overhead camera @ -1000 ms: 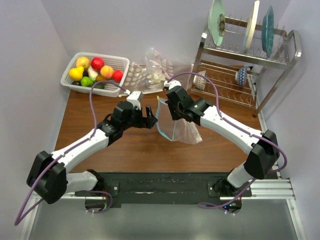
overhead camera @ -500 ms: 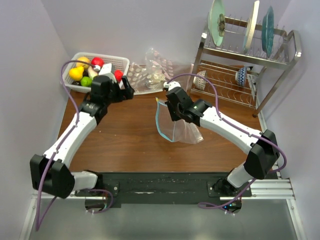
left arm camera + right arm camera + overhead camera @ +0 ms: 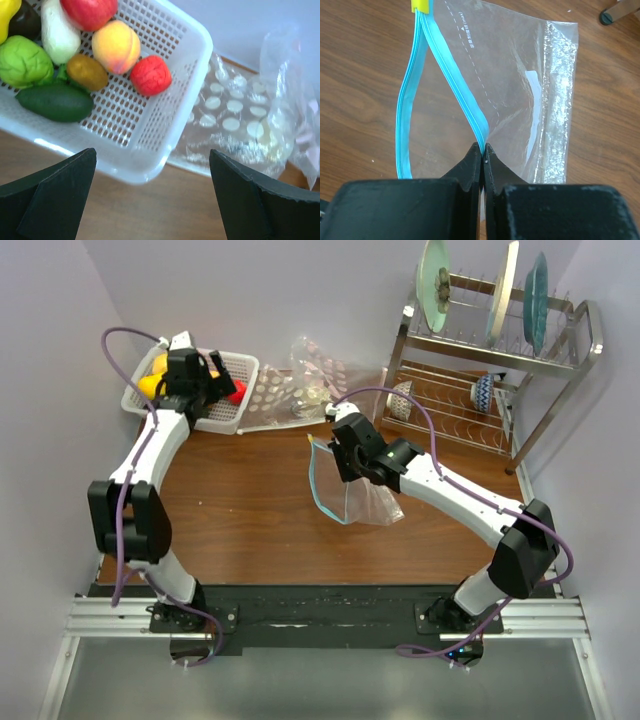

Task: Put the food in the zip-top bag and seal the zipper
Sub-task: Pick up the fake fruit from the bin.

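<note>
The food lies in a white mesh basket (image 3: 150, 167) at the back left: a red fruit (image 3: 150, 75), a peach (image 3: 116, 46), a light green piece (image 3: 25, 61) and a dark green one (image 3: 55, 101). My left gripper (image 3: 205, 388) hovers over the basket (image 3: 238, 370), open and empty, its jaws straddling the basket's near corner (image 3: 152, 200). At mid-table my right gripper (image 3: 340, 455) is shut on the light-blue zipper (image 3: 465, 100) of the clear zip-top bag (image 3: 520, 90). It holds one side of the rim, so the mouth gapes in a loop (image 3: 318, 490). The bag (image 3: 370, 502) holds no food.
Crumpled clear dotted bags (image 3: 235, 120) lie just right of the basket (image 3: 300, 390). A metal dish rack (image 3: 500, 370) with plates and bowls stands at the back right. Walls close in on the left, back and right.
My left arm has swung from beside the bag to the basket at the back left, its jaws spreading wider. The right gripper and bag have stayed put.
</note>
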Motion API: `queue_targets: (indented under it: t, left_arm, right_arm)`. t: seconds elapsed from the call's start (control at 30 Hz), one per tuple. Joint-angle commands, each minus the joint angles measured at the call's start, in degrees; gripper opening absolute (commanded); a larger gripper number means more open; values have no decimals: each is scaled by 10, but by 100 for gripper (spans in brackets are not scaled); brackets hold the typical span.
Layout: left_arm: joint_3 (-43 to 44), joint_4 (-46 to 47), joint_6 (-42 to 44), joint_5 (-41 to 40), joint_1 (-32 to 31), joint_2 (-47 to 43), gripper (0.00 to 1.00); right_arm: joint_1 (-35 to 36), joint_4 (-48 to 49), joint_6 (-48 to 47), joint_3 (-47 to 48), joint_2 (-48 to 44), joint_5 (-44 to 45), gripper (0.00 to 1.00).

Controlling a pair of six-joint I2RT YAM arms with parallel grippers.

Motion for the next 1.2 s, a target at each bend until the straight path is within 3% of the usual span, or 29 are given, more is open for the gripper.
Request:
queue_targets:
  t: [0.0, 0.13, 0.23, 0.37, 0.8, 1.13, 1.17]
  left_arm:
    - [124, -24, -31, -9, 18, 109, 100]
    - [216, -48, -83, 23, 32, 230, 100]
    - [250, -14, -122, 41, 46, 280, 100]
    - [264, 39, -150, 46, 49, 321, 100]
    - [326, 81, -195, 68, 49, 419, 98]
    - [354, 100, -210, 68, 44, 467, 81]
    - [354, 103, -210, 80, 44, 469, 72]
  right_arm:
    - [2, 22, -5, 4, -26, -15, 0]
    - [2, 24, -5, 2, -28, -17, 0]
    - [2, 25, -3, 2, -28, -21, 0]
    - [2, 24, 0, -1, -29, -27, 0]
    - [2, 18, -4, 0, -33, -24, 0]
    - [2, 18, -6, 5, -27, -25, 0]
    - [2, 18, -6, 5, -26, -25, 0]
